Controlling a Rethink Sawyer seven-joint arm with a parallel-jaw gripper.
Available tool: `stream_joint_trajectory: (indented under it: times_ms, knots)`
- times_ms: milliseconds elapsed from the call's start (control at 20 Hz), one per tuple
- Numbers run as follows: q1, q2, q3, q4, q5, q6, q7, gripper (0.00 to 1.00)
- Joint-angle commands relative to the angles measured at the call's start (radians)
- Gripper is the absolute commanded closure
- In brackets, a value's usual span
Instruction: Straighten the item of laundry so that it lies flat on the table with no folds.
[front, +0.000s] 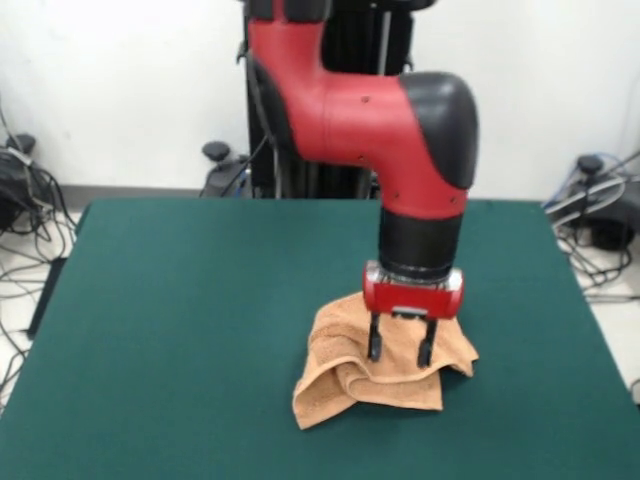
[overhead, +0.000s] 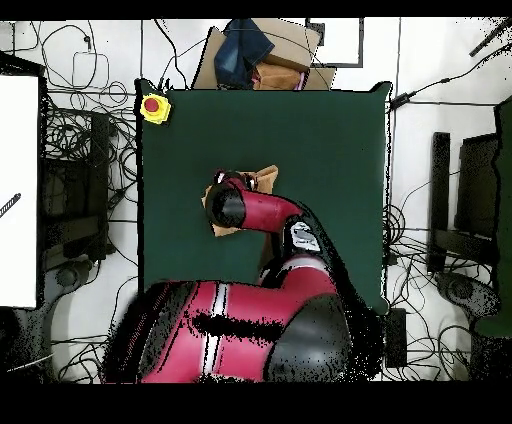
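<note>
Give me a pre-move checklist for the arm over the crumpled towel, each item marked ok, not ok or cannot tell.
1. Towel flat with no folds: not ok; it lies bunched, with layers folded over each other.
2. Gripper over the towel: ok; it hangs directly above the heap in the front view.
3. Fingers apart: ok; a gap shows between them, nothing held.
4. Fingers touching the cloth: cannot tell; the tips overlap the towel in the front view, and the arm hides them from overhead.
5. Room on the table to spread the towel: ok; green top shows on every side of it.
6. Label edge located: cannot tell; no label shows.
</note>
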Motion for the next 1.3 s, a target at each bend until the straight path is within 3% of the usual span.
stream_joint_trajectory:
  times_ms: [50, 350, 450, 600, 850, 1150, 1300]
  knots:
    - [0.347, 0.100, -0.498, -0.039, 0.172, 0.283, 0.288, 0.00]
    - [0.424, 0.216, -0.598, -0.119, 0.272, 0.285, 0.337, 0.00]
    - [0.434, 0.209, -0.594, -0.116, 0.285, 0.294, 0.332, 0.00]
    - [0.463, 0.259, -0.634, -0.155, 0.369, 0.377, 0.407, 0.00]
    - [0.377, 0.237, -0.506, -0.138, 0.512, 0.315, 0.468, 0.00]
    - [0.317, 0.213, -0.478, -0.100, 0.584, 0.228, 0.477, 0.00]
    - [0.352, 0.247, -0.501, -0.167, 0.607, 0.252, 0.493, 0.00]
